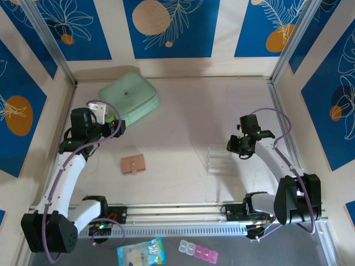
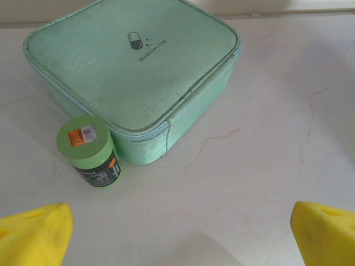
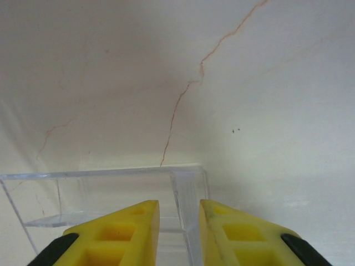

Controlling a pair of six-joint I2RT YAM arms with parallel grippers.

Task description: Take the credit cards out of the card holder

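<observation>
Card holder (image 1: 133,164): tan-pink, lies flat on table (image 1: 183,122), folded shut, small tab visible. Neither arm touches it.
L gripper (image 2: 177,238): yellow fingers (image 2: 33,235) spread wide over bare tabletop. Positioned beyond and left of card holder, well apart from it.
R gripper (image 3: 179,233): fingers (image 3: 116,235) set close together w/ narrow gap, and end wall of clear stand sits in that gap. Contact w/ wall: cannot tell. Positioned well right of card holder.
Clear stand (image 1: 220,159): transparent acrylic, right of card holder, approx. level w/ it, apart from it.
Mint case (image 1: 128,98): beyond card holder, toward back wall. Lid down, pill mark and "Medicine bag" on top.
Bottle (image 2: 91,152): green lid, orange label, upright, just beside the case's side wall, on card holder's far side.
Packet (image 1: 141,253), pill box (image 1: 198,251): nearer than card holder, past the arm-base rail, side by side.
</observation>
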